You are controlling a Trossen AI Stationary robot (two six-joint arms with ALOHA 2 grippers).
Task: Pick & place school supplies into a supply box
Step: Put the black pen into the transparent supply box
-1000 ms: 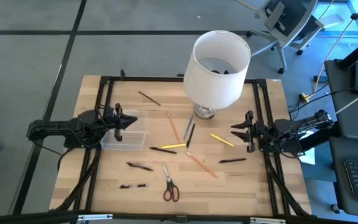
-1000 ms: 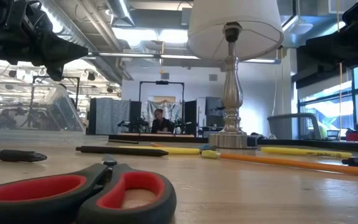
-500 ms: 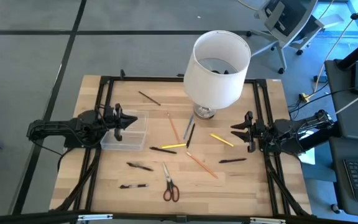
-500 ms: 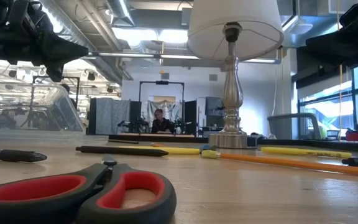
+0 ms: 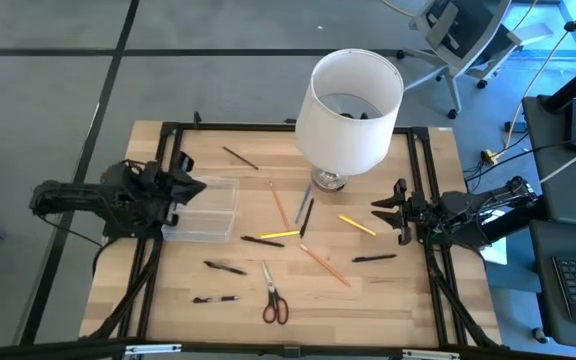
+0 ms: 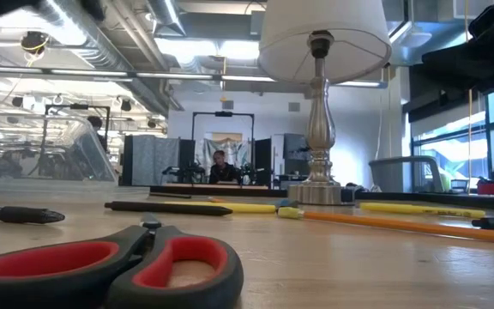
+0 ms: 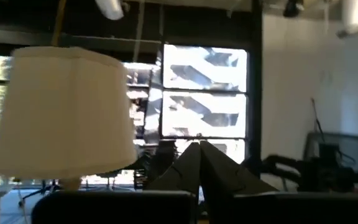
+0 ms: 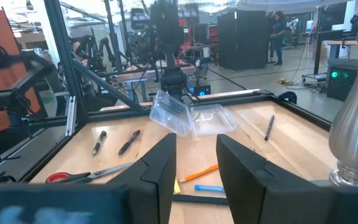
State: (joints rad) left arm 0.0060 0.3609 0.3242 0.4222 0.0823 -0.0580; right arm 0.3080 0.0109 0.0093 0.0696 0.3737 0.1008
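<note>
Scissors (image 5: 274, 303) by the near edge, pens and pencils (image 5: 311, 245) strewn mid-table, bare wood between. Supply box (image 5: 205, 209) left, lid raised. Left gripper (image 5: 184, 186) at its outer edge, shut, empty. Right gripper (image 5: 390, 211) right edge, part-open, empty.

Count, tabletop: one pair of red-handled scissors (image 5: 274, 301). One clear supply box (image 5: 204, 209), just beside the left gripper (image 5: 190, 184). One white-shaded lamp (image 5: 349, 100). Pens and pencils: ten or so, loose, between both grippers.
</note>
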